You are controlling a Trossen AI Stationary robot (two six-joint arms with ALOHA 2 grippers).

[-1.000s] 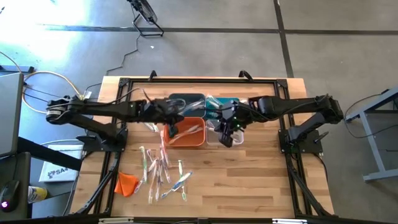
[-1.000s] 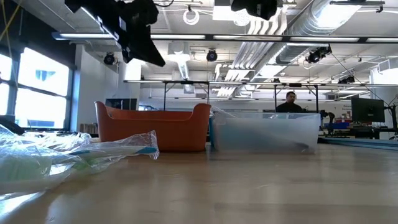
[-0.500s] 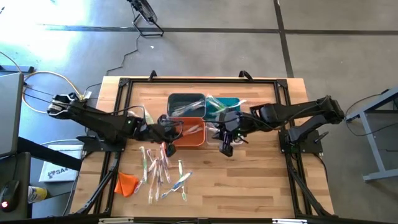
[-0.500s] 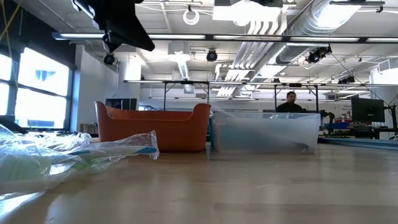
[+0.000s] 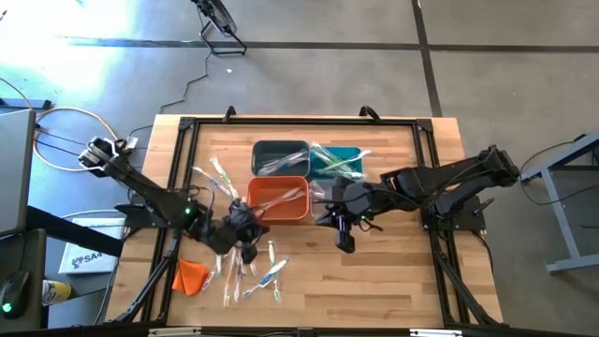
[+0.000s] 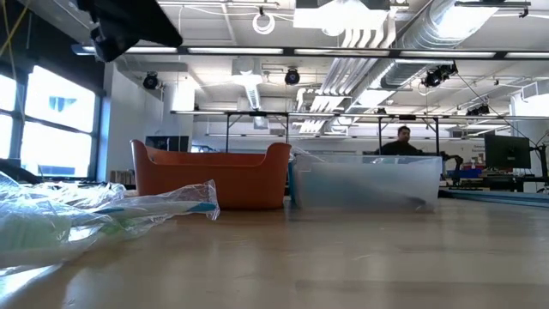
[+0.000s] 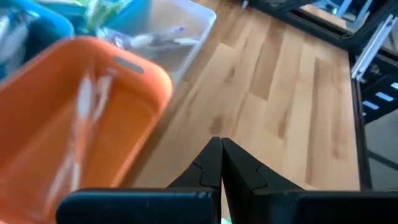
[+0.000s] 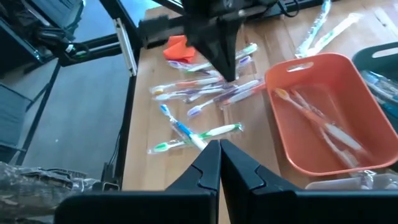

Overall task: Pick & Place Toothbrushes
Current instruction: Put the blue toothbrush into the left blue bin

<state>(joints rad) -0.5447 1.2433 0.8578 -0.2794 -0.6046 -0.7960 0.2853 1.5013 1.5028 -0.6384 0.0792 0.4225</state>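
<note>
High view: left end effector (image 5: 245, 234) above toothbrushes (image 5: 245, 266).

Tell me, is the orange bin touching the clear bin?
Cannot tell. In the low view the orange bin and clear bin sit side by side with at most a sliver between them, and the high view doesn't settle it.

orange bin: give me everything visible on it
The orange bin is a rectangular, opaque plastic tub with rounded corners and a raised grip at each end. It stands upright on the wood table, mid-table, flanked by the dark grey bin and the clear bin. A few wrapped toothbrushes lie inside. Neither gripper touches it.
</note>
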